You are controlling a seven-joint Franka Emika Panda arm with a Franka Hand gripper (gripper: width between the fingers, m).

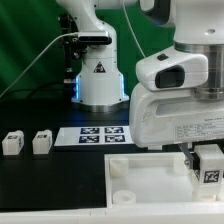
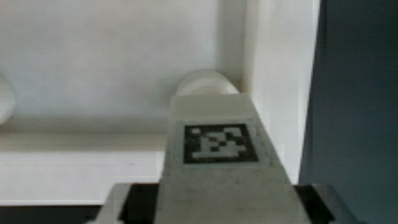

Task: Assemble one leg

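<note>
My gripper [image 1: 207,172] is shut on a leg [image 1: 209,167], a stubby white block with a black-and-white tag. I hold it at the exterior view's right, over the large flat white panel [image 1: 145,172]. In the wrist view the held leg [image 2: 221,150] fills the middle, tag facing the camera, its far end at a round corner socket [image 2: 208,84] of the panel [image 2: 89,100]. Whether the leg touches the socket I cannot tell. Two more legs [image 1: 13,142] [image 1: 41,142] lie on the black table at the exterior view's left.
The marker board [image 1: 92,134] lies flat behind the panel. The arm's white base [image 1: 98,75] stands at the back. A raised wall [image 2: 281,60] of the panel runs beside the socket. Another socket [image 1: 122,168] shows on the panel's near-left corner.
</note>
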